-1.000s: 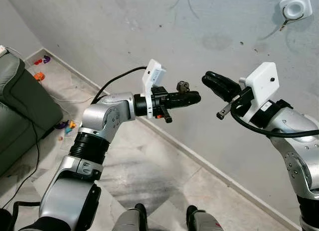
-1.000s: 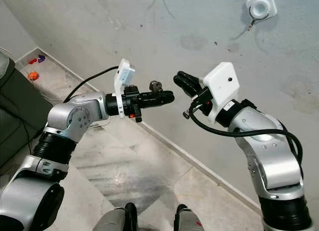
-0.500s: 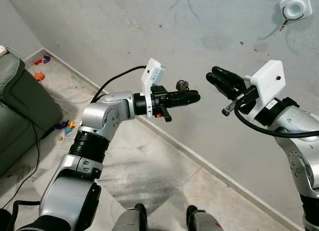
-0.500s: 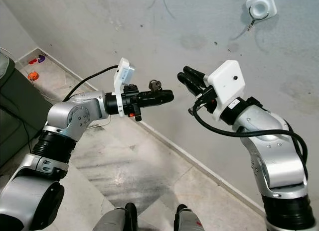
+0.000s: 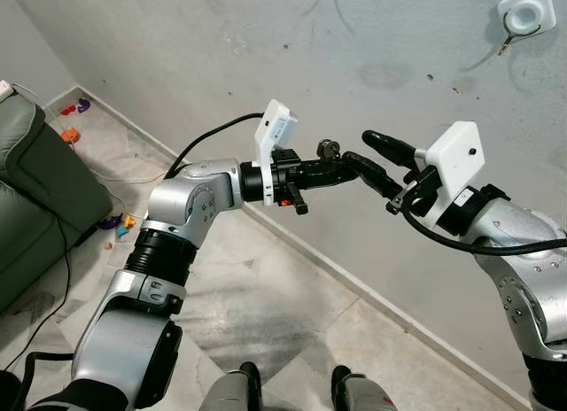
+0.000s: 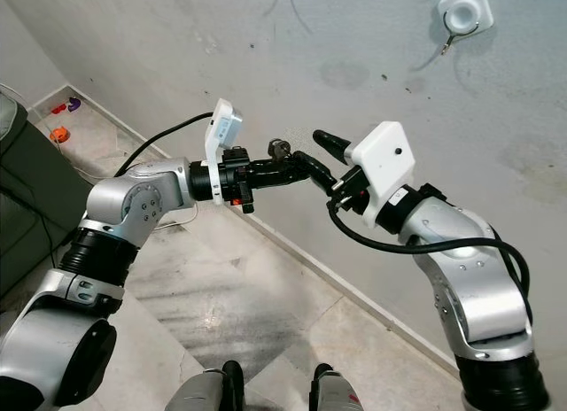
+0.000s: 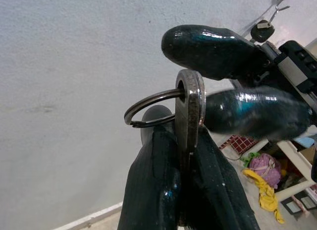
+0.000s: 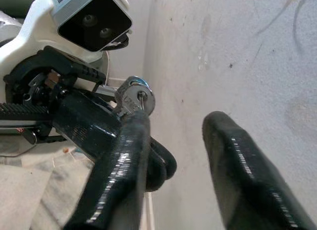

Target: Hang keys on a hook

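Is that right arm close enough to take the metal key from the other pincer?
Probably yes: the right pincer is open at the left pincer, whose fingers clamp the silver key; nothing lies between.

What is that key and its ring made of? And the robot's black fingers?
The grey flat key and thin wire ring look like dull metal, with bright edges. The left gripper clamps the key; its glossy black fingers look like smooth plastic or rubber.
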Motion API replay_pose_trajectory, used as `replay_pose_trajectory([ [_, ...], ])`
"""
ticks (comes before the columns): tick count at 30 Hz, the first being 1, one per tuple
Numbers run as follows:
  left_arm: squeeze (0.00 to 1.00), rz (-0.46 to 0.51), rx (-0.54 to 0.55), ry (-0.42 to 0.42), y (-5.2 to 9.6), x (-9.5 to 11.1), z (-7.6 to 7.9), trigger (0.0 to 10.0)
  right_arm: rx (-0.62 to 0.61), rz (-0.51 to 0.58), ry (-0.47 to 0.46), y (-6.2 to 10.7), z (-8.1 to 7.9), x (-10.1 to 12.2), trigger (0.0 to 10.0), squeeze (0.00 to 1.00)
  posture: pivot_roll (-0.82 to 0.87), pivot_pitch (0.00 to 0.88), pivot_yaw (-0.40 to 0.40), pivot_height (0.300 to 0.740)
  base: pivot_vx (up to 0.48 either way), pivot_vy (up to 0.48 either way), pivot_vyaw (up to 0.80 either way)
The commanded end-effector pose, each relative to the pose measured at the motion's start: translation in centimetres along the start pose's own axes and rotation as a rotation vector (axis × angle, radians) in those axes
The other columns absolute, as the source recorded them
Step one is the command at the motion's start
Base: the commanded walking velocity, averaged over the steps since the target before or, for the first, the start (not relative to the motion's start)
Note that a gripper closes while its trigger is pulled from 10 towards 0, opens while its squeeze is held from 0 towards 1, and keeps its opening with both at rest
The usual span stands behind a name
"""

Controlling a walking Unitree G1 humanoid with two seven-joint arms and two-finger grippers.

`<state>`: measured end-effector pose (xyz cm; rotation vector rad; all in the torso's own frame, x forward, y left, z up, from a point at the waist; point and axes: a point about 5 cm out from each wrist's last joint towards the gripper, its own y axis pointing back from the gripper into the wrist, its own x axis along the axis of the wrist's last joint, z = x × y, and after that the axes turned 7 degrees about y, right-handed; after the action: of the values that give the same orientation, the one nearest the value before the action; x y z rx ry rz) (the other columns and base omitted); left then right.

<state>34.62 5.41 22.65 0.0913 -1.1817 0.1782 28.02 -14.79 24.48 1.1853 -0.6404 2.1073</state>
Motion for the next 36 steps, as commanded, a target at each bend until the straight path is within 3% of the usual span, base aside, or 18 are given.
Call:
replay_pose_trajectory([
  [1, 0.00, -0.004, -0.004, -0.019, -0.2, 0.2, 0.0, 10.0, 0.018, 0.026, 0.003, -0.4, -0.5, 0.7, 10.0, 1.00, -0.15, 0.198, 0.132, 0.740, 0.000, 0.000, 0.00],
  [11, 0.00, -0.011, -0.028, -0.019, -0.7, 0.2, 0.3, 10.0, 0.046, 0.032, -0.016, -0.4, -1.0, 0.7, 10.0, 1.00, -0.15, 0.196, 0.134, 0.740, 0.000, 0.000, 0.00],
  [12, 0.00, -0.012, -0.028, -0.019, -0.7, 0.2, 0.3, 10.0, 0.050, 0.033, -0.016, -0.4, -1.0, 0.7, 10.0, 0.85, -0.15, 0.195, 0.135, 0.740, 0.000, 0.000, 0.00],
  [13, 0.00, -0.013, -0.029, -0.019, -0.7, 0.1, 0.3, 10.0, 0.053, 0.034, -0.017, -0.4, -1.1, 0.8, 10.0, 0.85, -0.15, 0.195, 0.135, 0.740, 0.000, 0.000, 0.00],
  [14, 0.00, -0.014, -0.030, -0.020, -0.7, 0.1, 0.3, 10.0, 0.060, 0.034, -0.016, -0.4, -1.1, 0.8, 10.0, 0.61, -0.16, 0.194, 0.135, 0.740, 0.000, 0.000, 0.00],
  [15, 0.00, -0.016, -0.031, -0.020, -0.8, 0.0, 0.3, 10.0, 0.070, 0.034, -0.016, -0.4, -1.2, 0.7, 8.0, 0.46, -0.15, 0.195, 0.134, 0.740, 0.000, 0.000, 0.00],
  [16, 0.00, -0.016, -0.031, -0.020, -0.8, 0.0, 0.3, 10.0, 0.073, 0.033, -0.016, -0.4, -1.2, 0.7, 8.0, 0.46, -0.15, 0.194, 0.134, 0.740, 0.000, 0.000, 0.00],
  [17, 0.00, -0.016, -0.033, -0.020, -0.9, 0.0, 0.3, 10.0, 0.082, 0.034, -0.017, -0.3, -1.3, 0.7, 0.0, 0.00, -0.15, 0.194, 0.133, 0.740, 0.000, 0.000, 0.00],
  [36, 0.00, -0.014, -0.038, -0.017, -1.0, -0.2, 0.4, 10.0, 0.137, 0.011, -0.018, -0.1, -1.7, 0.6, 0.0, 0.00, -0.16, 0.202, 0.126, 0.740, 0.000, 0.000, 0.00],
])
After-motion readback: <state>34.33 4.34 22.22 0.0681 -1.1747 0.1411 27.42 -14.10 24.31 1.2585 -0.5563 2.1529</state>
